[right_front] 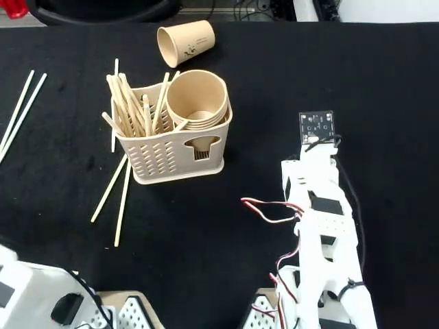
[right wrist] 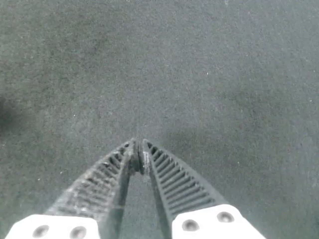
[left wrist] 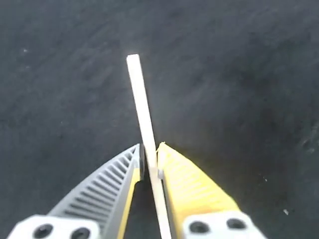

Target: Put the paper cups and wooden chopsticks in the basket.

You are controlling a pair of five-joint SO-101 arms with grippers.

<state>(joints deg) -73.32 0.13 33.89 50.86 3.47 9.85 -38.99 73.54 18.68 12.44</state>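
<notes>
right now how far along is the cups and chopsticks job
Done: stacked cups and a bunch of chopsticks stand in the basket. In hand: the left gripper is shut on one chopstick. To do: one cup on its side beyond the basket, two chopsticks beside it, two more farther out.

Black cloth (right_front: 384,68) covers the table (right_front: 206,274) — cables (right_front: 254,8) along its far edge.

A pale wooden chopstick (left wrist: 142,104) is clamped between the left claw's (left wrist: 149,158) tips and juts straight out past them. The beige slotted basket (right_front: 171,154) stands well apart from the right claw (right wrist: 138,157), holding a chopstick bundle (right_front: 130,103) and stacked paper cups (right_front: 197,99). A loose cup (right_front: 185,41) lies tipped beyond the basket. A chopstick pair (right_front: 113,195) lies flat beside the basket, on its side away from that claw.
</notes>
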